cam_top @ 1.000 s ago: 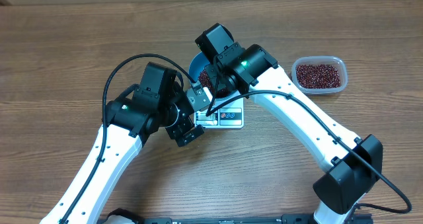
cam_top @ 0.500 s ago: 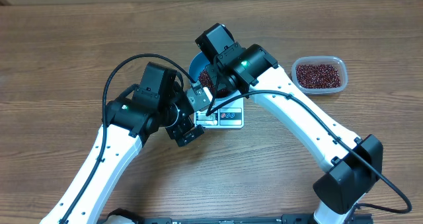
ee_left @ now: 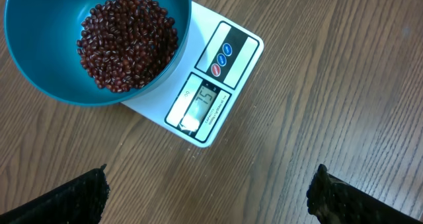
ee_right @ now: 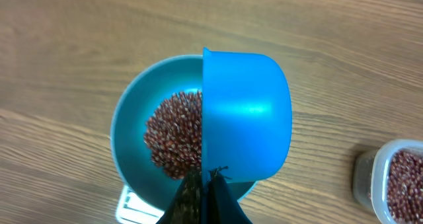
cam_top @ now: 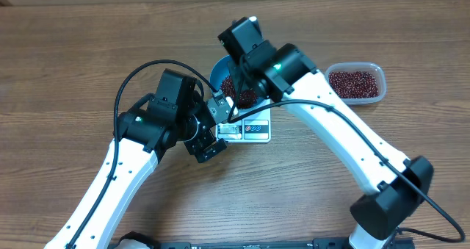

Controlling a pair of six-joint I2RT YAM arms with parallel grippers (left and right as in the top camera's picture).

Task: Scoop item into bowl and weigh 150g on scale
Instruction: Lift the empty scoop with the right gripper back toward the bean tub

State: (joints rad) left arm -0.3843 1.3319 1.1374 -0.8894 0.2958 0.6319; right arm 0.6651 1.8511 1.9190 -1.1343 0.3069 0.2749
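The teal bowl (ee_left: 39,45) stands on the white scale (ee_left: 225,59) and holds a heap of dark red beans (ee_left: 129,39). In the overhead view the bowl (cam_top: 215,73) is partly hidden under my right wrist, and the scale (cam_top: 253,129) shows in front of it. My right gripper (ee_right: 210,181) is shut on the handle of a small blue scoop (ee_right: 246,125). The scoop is tipped on its side over the bowl's right half (ee_right: 129,131), its back towards the camera. My left gripper (ee_left: 208,197) hangs open over bare wood just in front of the scale, with nothing between its fingers (ee_left: 66,201).
A clear plastic tub (cam_top: 355,82) of more beans sits on the table to the right of the scale; its edge also shows in the right wrist view (ee_right: 396,181). Both arms crowd over the scale. Bare wooden table lies all around.
My right wrist has shifted slightly towards the far side of the table, uncovering more of the beans in the bowl. The left arm has not moved.
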